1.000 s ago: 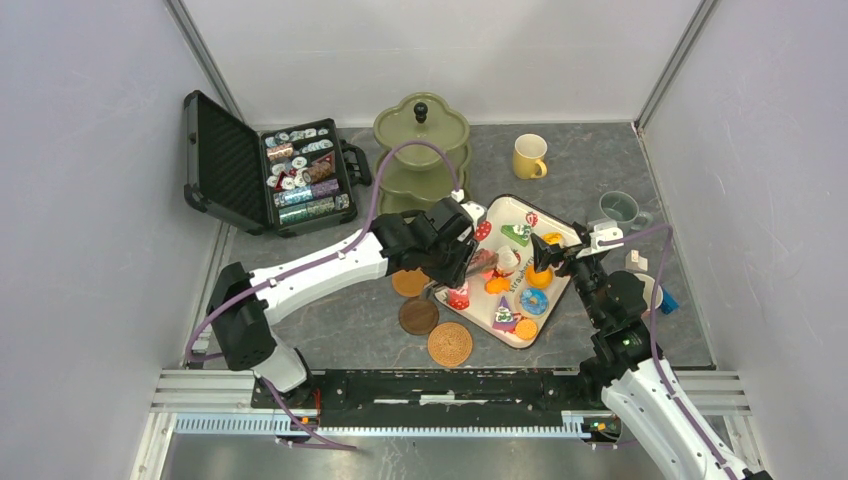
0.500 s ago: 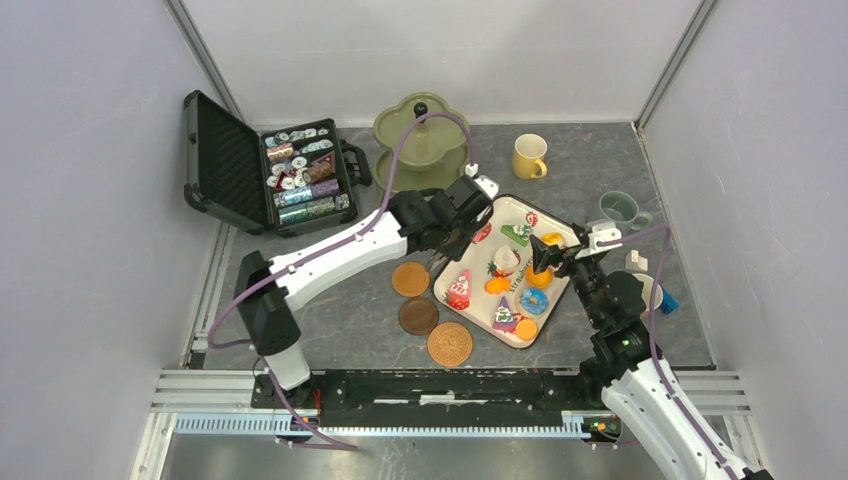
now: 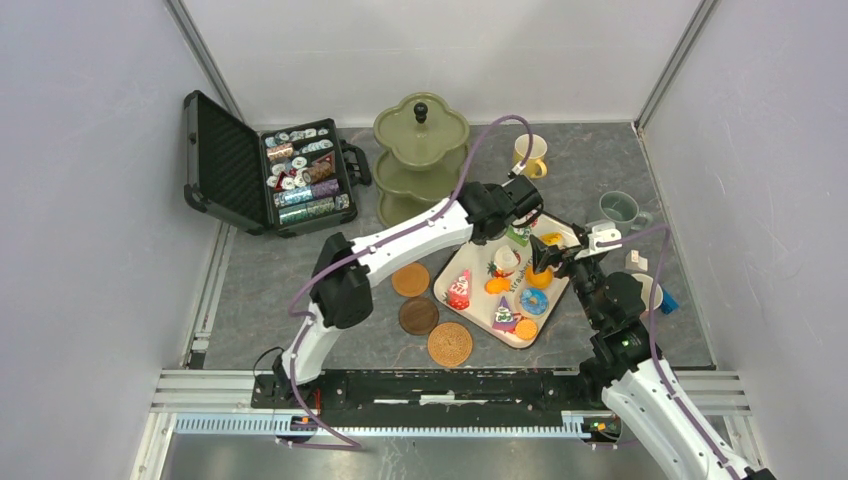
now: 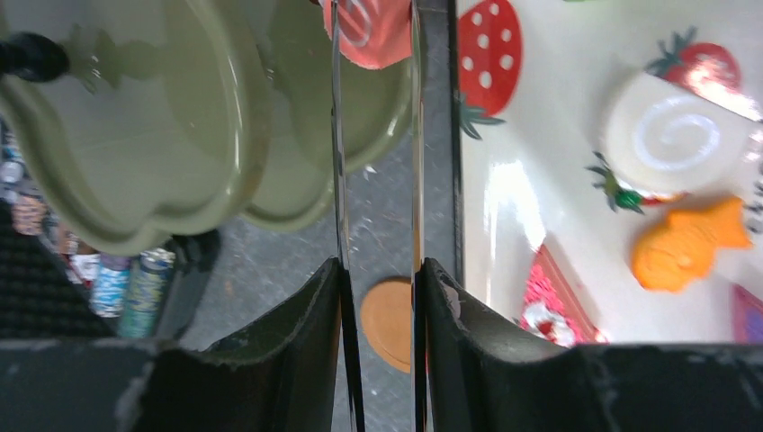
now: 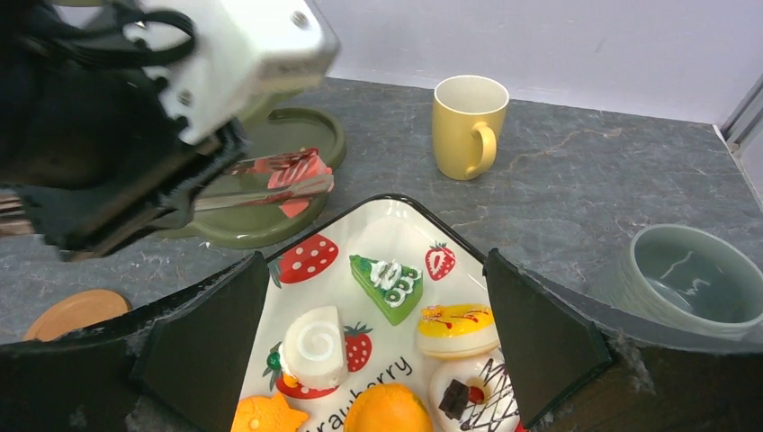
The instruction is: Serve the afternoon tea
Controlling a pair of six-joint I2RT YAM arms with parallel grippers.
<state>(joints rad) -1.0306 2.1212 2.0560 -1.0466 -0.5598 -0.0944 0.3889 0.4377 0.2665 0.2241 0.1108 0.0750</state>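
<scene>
My left gripper [image 3: 512, 206] [image 4: 378, 279] is shut on a pair of metal tongs [image 4: 337, 162]. The tongs pinch a red-pink toy cake slice [image 5: 292, 173] [image 4: 371, 29] just above the lowest tier of the olive-green stand [image 3: 420, 150] [image 5: 270, 220]. My right gripper [image 3: 548, 258] [image 5: 378, 270] is open and empty, hovering over the white strawberry tray [image 3: 445, 290]. The tray holds several toy cakes and donuts, among them a green slice [image 5: 387, 283] and a white roll [image 5: 315, 346]. The yellow mug [image 3: 528, 156] and the grey-green mug [image 3: 620, 209] stand at the back right. Three brown coasters [image 3: 418, 316] lie left of the tray.
An open black case of glitter tubes and small jars sits at the back left. Grey walls close in the table on three sides. A small white and blue thing [image 3: 662, 298] lies by the right arm. No pink mug shows plainly.
My left arm has moved the tongs with the cake away from the tray's left side and swung to the tray's far corner, beside the stand. The right arm has not moved.
</scene>
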